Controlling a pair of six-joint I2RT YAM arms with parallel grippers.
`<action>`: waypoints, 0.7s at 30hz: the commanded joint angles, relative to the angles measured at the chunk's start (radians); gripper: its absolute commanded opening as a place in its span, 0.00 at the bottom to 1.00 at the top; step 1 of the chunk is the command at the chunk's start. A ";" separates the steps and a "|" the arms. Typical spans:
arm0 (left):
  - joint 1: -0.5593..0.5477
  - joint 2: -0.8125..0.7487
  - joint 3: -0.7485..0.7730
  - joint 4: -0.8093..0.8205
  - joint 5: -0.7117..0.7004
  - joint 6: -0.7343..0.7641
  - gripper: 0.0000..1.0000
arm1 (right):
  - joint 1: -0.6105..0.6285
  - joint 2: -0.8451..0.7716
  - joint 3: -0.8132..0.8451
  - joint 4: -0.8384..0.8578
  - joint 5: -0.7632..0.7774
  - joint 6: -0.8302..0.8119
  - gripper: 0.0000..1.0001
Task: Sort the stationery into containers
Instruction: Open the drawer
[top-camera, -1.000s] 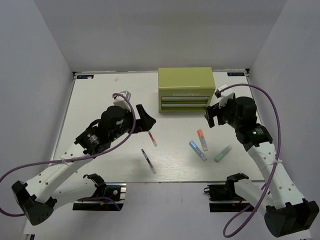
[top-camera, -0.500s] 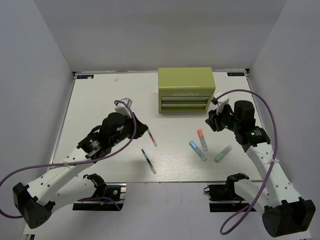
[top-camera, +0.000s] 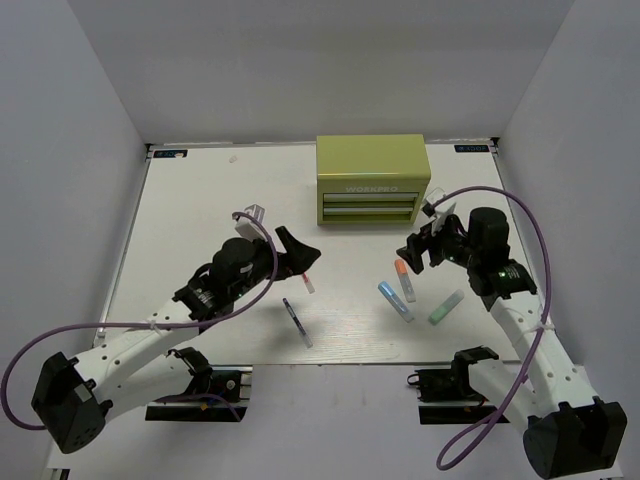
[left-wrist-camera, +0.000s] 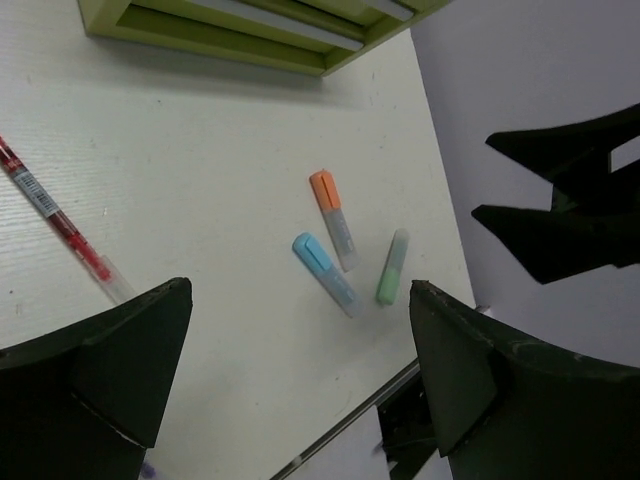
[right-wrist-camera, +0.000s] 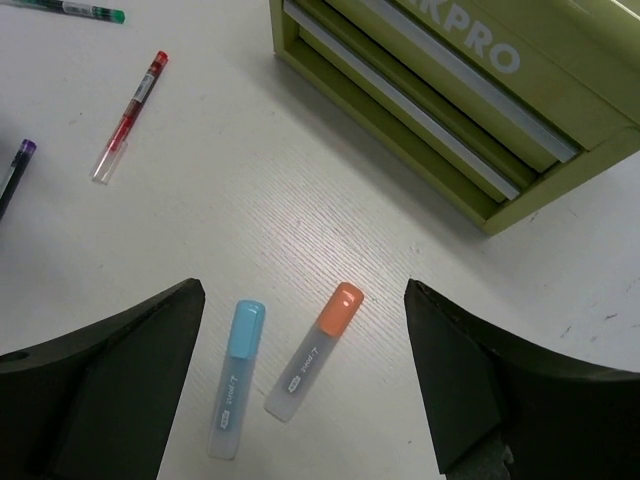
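The olive tool chest (top-camera: 372, 180) stands at the back with both drawers shut; it also shows in the right wrist view (right-wrist-camera: 450, 80). On the table lie an orange-capped marker (top-camera: 404, 279), a blue marker (top-camera: 394, 300), a pale green stick (top-camera: 447, 306), a red pen (top-camera: 304, 277) and a purple-tipped pen (top-camera: 297, 322). My left gripper (top-camera: 298, 250) is open and empty above the red pen (left-wrist-camera: 55, 220). My right gripper (top-camera: 415, 252) is open and empty, hovering over the orange marker (right-wrist-camera: 315, 350) and blue marker (right-wrist-camera: 235, 378). A green-tipped pen (right-wrist-camera: 70, 8) lies far left in the right wrist view.
Grey walls enclose the table on the left, back and right. The table's front edge (top-camera: 330, 364) runs just ahead of the arm bases. The right arm's fingers (left-wrist-camera: 570, 200) show dark at the right of the left wrist view.
My left gripper has come down a little, over the red pen. My right gripper has moved left and toward the near edge, from beside the chest to over the orange marker.
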 joint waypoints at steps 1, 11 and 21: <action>0.002 0.014 -0.026 0.173 -0.043 -0.058 1.00 | -0.001 -0.023 -0.019 0.132 -0.044 -0.030 0.86; 0.012 0.273 0.013 0.404 0.049 -0.086 0.48 | 0.004 0.158 0.198 0.030 -0.034 -0.141 0.25; 0.021 0.396 -0.127 0.873 -0.047 -0.307 0.68 | 0.004 0.233 0.251 0.189 0.003 -0.236 0.59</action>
